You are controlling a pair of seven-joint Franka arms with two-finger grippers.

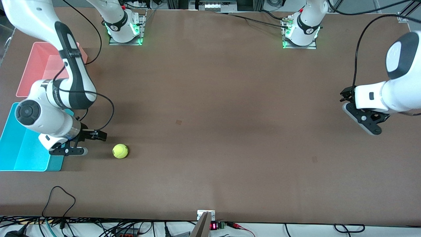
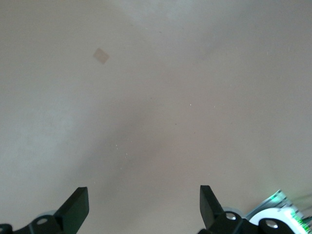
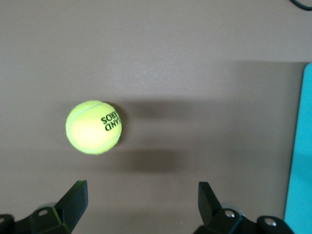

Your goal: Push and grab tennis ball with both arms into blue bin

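Observation:
The tennis ball [image 1: 120, 151] lies on the brown table, a short way from the blue bin [image 1: 19, 154] toward the left arm's end. My right gripper [image 1: 70, 149] hangs low between the bin's wall and the ball, open and empty. In the right wrist view the ball [image 3: 93, 127] with its black lettering lies ahead of the open right gripper [image 3: 141, 200], apart from it, and the bin's edge [image 3: 300, 161] shows at the side. My left gripper [image 1: 363, 120] moves over bare table at the left arm's end; the left wrist view shows the left gripper [image 2: 144, 202] open and empty.
A pink-red tub [image 1: 36, 65] stands beside the blue bin, farther from the front camera, partly hidden by the right arm. A small tape mark [image 1: 178, 122] is on the table's middle. Cables lie along the table's near edge [image 1: 59, 197].

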